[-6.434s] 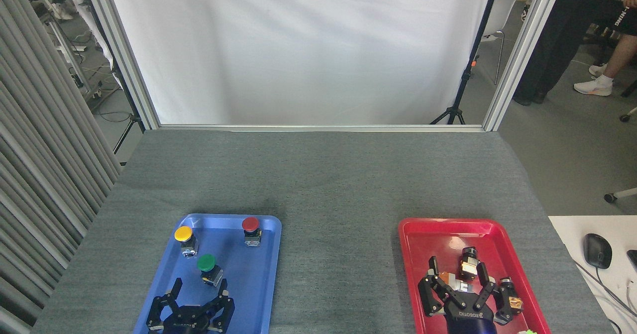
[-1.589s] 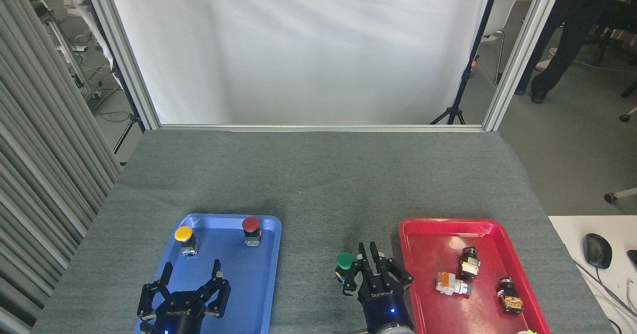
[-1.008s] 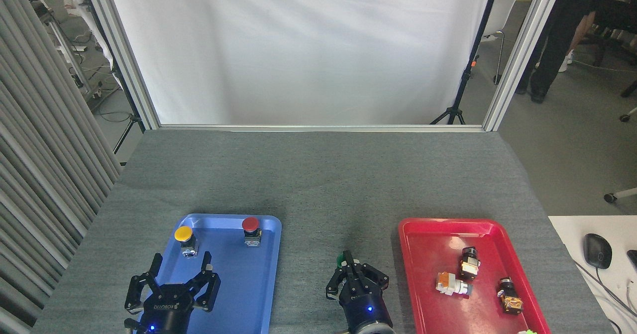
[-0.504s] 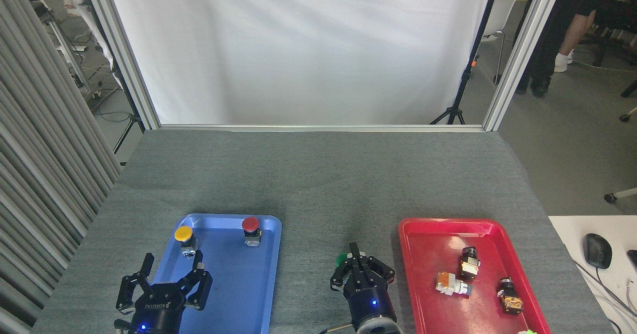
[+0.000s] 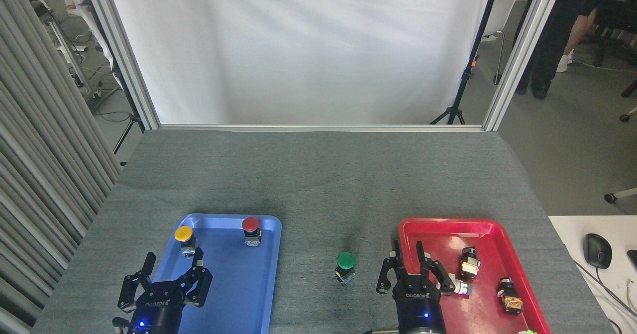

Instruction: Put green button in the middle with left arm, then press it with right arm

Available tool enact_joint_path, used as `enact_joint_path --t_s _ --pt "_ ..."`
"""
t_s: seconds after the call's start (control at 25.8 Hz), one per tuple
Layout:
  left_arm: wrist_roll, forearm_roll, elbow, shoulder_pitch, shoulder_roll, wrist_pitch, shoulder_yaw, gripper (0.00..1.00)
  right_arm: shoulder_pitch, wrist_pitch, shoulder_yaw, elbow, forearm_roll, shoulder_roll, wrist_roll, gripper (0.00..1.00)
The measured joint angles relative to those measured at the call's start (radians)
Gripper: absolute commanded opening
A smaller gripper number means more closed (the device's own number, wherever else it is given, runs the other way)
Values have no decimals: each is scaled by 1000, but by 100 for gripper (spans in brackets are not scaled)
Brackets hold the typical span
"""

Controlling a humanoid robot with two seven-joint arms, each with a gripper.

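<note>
Green button (image 5: pixel 345 263) stands upright on the grey cloth (image 5: pixel 318 184) in the gap between the blue tray (image 5: pixel 266 284) and the red tray (image 5: pixel 438 224), cap up, touching neither tray. Right gripper (image 5: pixel 412 269) sits just right of it, over the left rim of the red tray, clear of the button with a strip of cloth between them. Its fingers (image 5: pixel 383 274) are spread and pointing away from the robot, nothing between them, so it is released. Blue light shows on its body near the bottom edge. Just right of that gripper, partly hidden behind a finger, lies a white part (image 5: pixel 462 287); further right and slightly up is a black-and-tan part (image 5: pixel 469 263), and further right again a dark part with an orange end (image 5: pixel 510 298), all inside the red tray. Left gripper (image 5: pixel 166 281) is well left of the button, at the near left corner of the blue tray, overlapping its left rim. Its fingers are also splayed and empty: released, holding nothing. Ahead of it, just beyond its fingertips, is the yellow button (image 5: pixel 184 239); the red button (image 5: pixel 251 229) is ahead and to its right near the tray's far rim. Both stand upright in the blue tray. A person's legs (image 5: pixel 542 50) are visible on the floor far beyond the table, past the frame post.
</note>
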Motion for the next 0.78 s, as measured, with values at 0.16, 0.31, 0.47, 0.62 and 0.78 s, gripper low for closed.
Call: enact_joint_path --t_s 0.16,0.31,0.47,0.62,0.78 --pt "0 2 0 -4 5 -20 2 100 39 -18 -40 -24 -39 -33 -23 100" --pt "1 4 0 -2 7 -33 1 100 69 -44 -52 -53 -60 -49 -26 100" --pt "3 3 -2 1 3 -37 1 100 92 -88 -52 -79 -66 -61 -28 100" --pt "4 2 -6 3 0 -37 1 100 106 -123 -53 -94 -74 -79 -30 100" --pt "4 2 -5 3 -2 -36 1 100 109 -133 -59 -98 -99 -81 -26 100"
